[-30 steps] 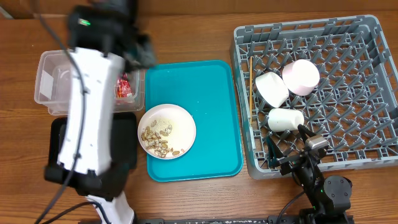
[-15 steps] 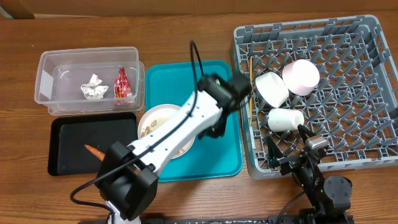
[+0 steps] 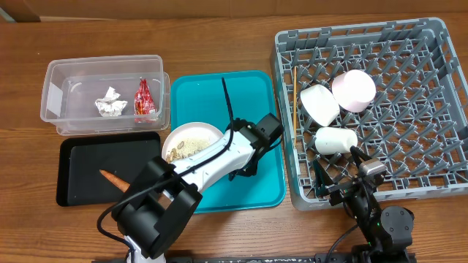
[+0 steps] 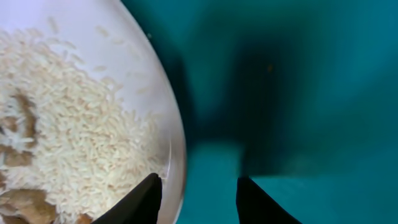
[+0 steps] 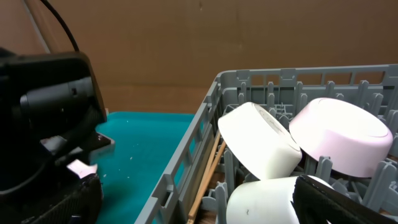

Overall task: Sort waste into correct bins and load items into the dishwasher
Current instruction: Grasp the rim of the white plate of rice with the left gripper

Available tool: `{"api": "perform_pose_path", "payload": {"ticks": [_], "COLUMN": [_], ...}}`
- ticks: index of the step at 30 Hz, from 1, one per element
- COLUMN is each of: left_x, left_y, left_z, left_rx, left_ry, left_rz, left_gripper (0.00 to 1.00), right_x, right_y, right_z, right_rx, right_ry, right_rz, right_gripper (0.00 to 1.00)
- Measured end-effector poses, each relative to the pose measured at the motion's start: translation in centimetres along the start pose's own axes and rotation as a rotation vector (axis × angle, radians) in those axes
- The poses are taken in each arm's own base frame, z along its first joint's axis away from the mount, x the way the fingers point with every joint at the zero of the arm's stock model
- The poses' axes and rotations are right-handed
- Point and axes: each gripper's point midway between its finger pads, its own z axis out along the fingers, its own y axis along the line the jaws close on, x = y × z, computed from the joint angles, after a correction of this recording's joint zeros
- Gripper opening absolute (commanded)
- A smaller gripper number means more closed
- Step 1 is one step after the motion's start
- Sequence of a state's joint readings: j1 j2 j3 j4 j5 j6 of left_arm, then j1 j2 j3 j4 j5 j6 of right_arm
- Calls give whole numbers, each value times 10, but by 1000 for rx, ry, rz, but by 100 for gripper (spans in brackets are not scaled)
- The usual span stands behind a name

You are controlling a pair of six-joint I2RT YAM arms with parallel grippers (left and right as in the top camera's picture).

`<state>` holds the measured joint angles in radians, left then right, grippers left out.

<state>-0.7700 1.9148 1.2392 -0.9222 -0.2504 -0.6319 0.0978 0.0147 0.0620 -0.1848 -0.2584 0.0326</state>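
The round white plate point(image 3: 191, 139) with rice and nut-shell scraps point(image 3: 178, 152) sits on the teal tray point(image 3: 248, 95). My left gripper point(image 3: 245, 157) is open at the plate's right rim. In the left wrist view point(image 4: 199, 199) one finger is over the plate point(image 4: 93, 93) and the other over the tray. The clear tub point(image 3: 66, 95) holds the silvery wrapper point(image 3: 108, 104) and red wrapper point(image 3: 145, 97). The black tray point(image 3: 88, 157) holds the sausage piece point(image 3: 111, 177). The grey rack point(image 3: 409, 73) holds a white bowl point(image 3: 319, 104), pink bowl point(image 3: 354, 90), white cup point(image 3: 335, 139) and chopsticks point(image 3: 295, 109). My right gripper point(image 3: 338, 169) is open and empty at the rack's front left.
The right wrist view shows the rack's left wall point(image 5: 186, 168), the chopsticks point(image 5: 208, 174), the white bowl point(image 5: 261, 146), the pink bowl point(image 5: 339, 134) and the cup point(image 5: 261, 199) close ahead. The left arm's wrist point(image 5: 50, 112) is at its left.
My left arm swung from over the clear tub across to the teal tray, then came down at the plate's right rim. The right arm has not moved.
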Motion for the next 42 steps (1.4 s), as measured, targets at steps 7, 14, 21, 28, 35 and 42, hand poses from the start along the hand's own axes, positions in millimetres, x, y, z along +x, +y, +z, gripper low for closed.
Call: {"api": "perform_pose_path", "payload": {"ticks": [7,14,21,28,35,42], "left_x": [-8,-15,0,-29,-32,-44], "left_y": [1,2,22,18,29,65], "left_z": [6,5,-12,-63,-89,-114], "left_rx": [-10,-18,-106,-77,-77,11], "left_ry": [-48,-77,14,-34,-6,-10], "left_rz": [31,44,42,-71,-133,-314], "left_gripper": [10,4,4,4,4,4], "right_x": [0,0,0,0,0,0], "right_y": [0,0,0,0,0,0], "right_z": [0,0,0,0,0,0], "right_rx": [0,0,0,0,0,0], "right_ry": [0,0,0,0,0,0], "right_rz": [0,0,0,0,0,0], "right_gripper": [100,100,100,100,100,100]}}
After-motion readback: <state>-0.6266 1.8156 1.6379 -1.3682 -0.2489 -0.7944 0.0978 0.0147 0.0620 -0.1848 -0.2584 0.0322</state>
